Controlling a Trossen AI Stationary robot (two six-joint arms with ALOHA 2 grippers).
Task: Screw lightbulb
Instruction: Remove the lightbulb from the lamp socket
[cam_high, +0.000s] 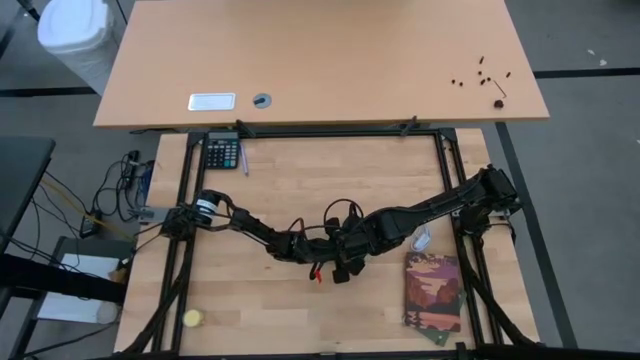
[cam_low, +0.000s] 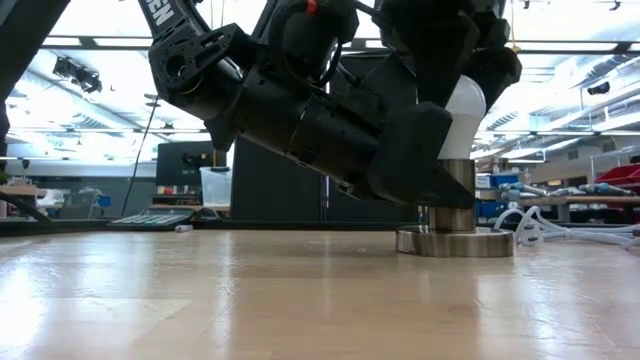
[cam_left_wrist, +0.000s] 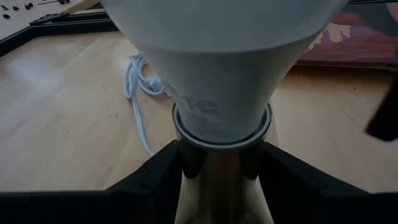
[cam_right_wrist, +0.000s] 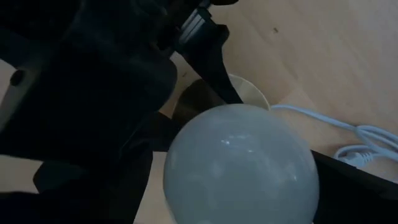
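We see the lightbulb (cam_low: 462, 112), smooth frosted white and pear-shaped, standing upright in a polished metal socket (cam_low: 452, 205) whose round flat base rests on the pale wood-grain table (cam_low: 250, 300) near its middle. Our left hand (cam_left_wrist: 221, 162) is clenched on the socket's shiny cylindrical neck, its dark matte fingers (cam_left_wrist: 155, 171) pressing each side just below the bulb's tapered collar. Our right hand (cam_low: 440, 60) comes from above and covers the bulb's rounded dome; we cannot tell whether it grips or is released. A white cord (cam_left_wrist: 138, 93) lies coiled on the table beside the socket.
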